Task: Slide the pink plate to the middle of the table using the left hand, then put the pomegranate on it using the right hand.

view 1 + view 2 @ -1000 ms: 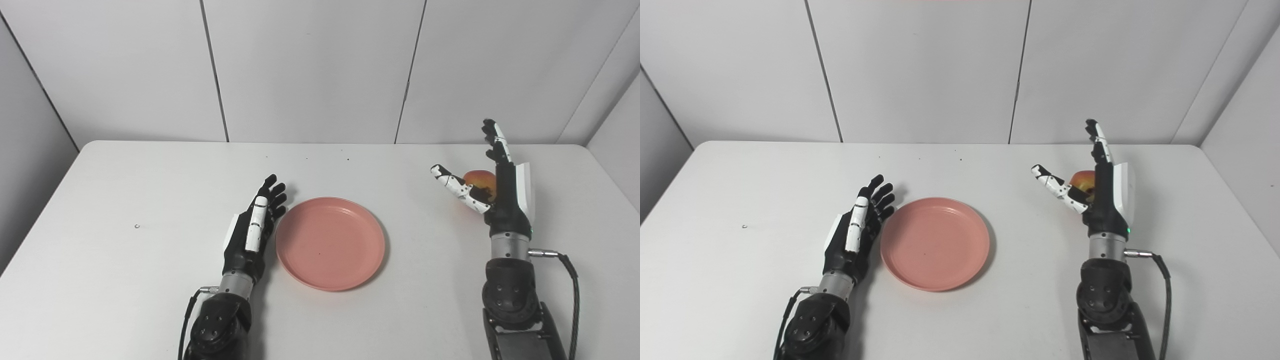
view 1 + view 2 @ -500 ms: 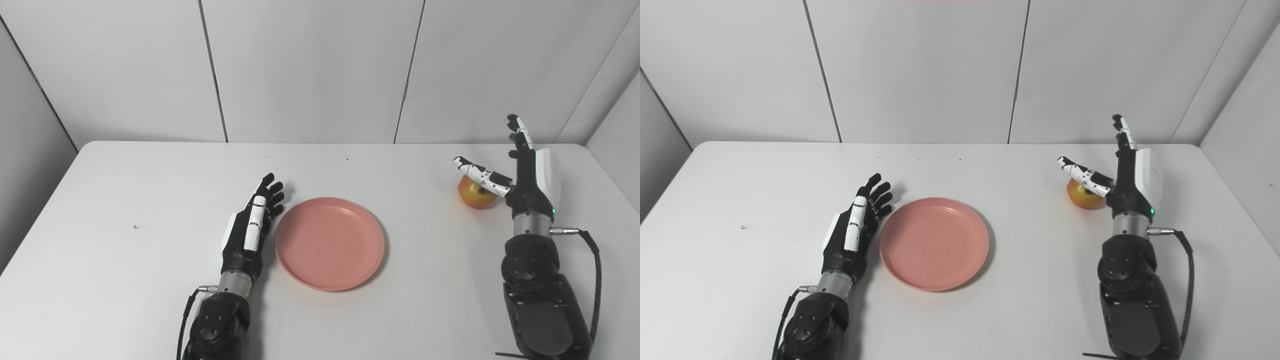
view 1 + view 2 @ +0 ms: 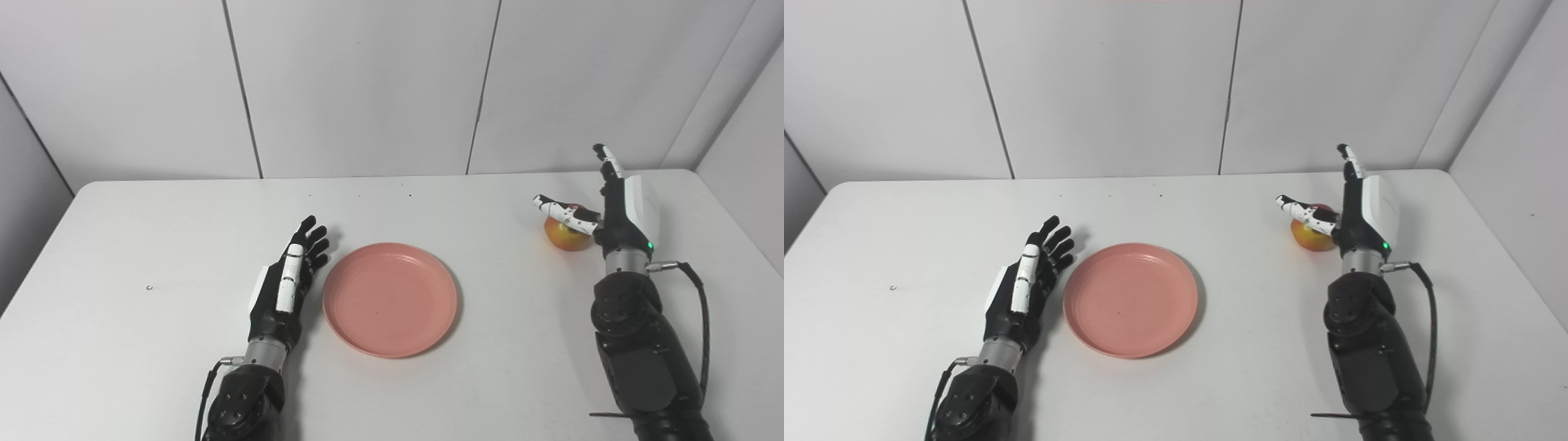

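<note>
pink plate is being left at frame centre | left hand is being kept spread just beside it | right hand is being held wide beside pomegranate, right of frame

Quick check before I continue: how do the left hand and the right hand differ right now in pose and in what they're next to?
The left hand lies low along the table beside the pink plate's left rim, fingers forward; the right hand stands upright on its edge at the pomegranate. The left hand's thumb lies along the hand, while the right hand's thumb reaches out over the fruit. Both are open and hold nothing.
</note>
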